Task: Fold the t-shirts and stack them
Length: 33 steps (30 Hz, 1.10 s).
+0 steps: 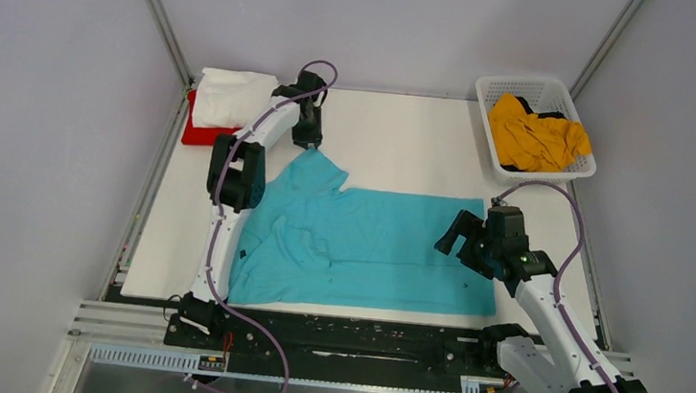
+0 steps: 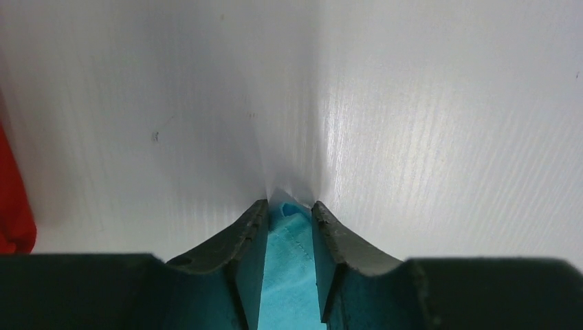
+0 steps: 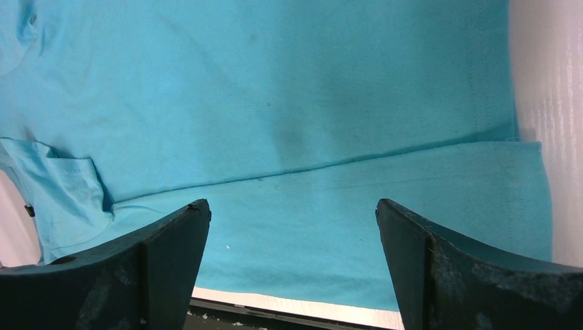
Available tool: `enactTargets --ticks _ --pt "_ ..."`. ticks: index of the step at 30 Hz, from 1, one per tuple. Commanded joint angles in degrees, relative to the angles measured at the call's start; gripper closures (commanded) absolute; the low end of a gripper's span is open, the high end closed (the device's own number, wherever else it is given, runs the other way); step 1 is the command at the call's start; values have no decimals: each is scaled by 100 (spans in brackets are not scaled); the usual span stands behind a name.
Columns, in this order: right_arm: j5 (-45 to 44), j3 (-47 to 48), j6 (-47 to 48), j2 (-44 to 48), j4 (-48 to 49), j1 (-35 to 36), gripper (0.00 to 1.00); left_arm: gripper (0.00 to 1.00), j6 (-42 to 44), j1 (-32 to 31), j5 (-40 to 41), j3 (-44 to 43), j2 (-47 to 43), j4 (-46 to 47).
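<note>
A: The turquoise t-shirt (image 1: 368, 247) is being kept flat, left of the basket (image 1: 489, 123) — its far corner is being pinched by the left gripper (image 2: 289, 210), probably for folding.

B: The right gripper (image 3: 292, 213) is being held wide apart above the basket-side hem — ready.

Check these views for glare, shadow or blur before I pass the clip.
Top external: even light, sharp, only faint shadows. Left wrist: glare streak on the white table; dark fingers pinching the turquoise t-shirt look slightly soft. Right wrist: cloth sharp, table at right washed out.
</note>
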State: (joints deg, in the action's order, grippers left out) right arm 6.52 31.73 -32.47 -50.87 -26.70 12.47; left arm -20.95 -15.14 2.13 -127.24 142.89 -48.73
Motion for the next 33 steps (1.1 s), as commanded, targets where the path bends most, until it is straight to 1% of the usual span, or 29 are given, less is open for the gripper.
enactTargets --ticks 1,3,6,7,8,13,15,17,21,25,29,33 --pt "-145 -28 134 74 -44 -60 0 71 3 -74 163 -34 31 -381" --pt "-162 -24 136 63 -39 -65 1 76 22 -105 300 -5 21 -416" --pt "-234 27 131 -6 -46 -94 1 89 105 -144 374 2 10 -448" --pt "-258 50 127 -35 -43 -102 1 97 128 -162 357 -2 11 -443" --pt "-283 70 127 -67 -42 -112 0 100 150 -165 325 -2 -3 -444" --pt "-538 387 109 -430 -117 -226 1 100 283 -237 266 91 -281 -347" --pt "-624 625 145 -686 -182 -318 1 100 303 -260 236 406 -590 -146" --pt "-886 924 203 -1036 -226 -422 1 100 259 -270 217 804 -972 113" --pt "-1104 1608 162 -1944 -345 -706 1 100 109 -264 163 1776 -1867 712" --pt "-1341 2439 294 -3020 -393 -762 5 100 -14 -271 -102 2558 -2398 1259" --pt "-1811 3501 577 -4202 -692 -791 8 100 -90 -288 -410 2940 -2618 1471" --pt "-1745 4550 704 -5251 -1015 -922 14 100 -114 -291 -631 3215 -2737 1634"
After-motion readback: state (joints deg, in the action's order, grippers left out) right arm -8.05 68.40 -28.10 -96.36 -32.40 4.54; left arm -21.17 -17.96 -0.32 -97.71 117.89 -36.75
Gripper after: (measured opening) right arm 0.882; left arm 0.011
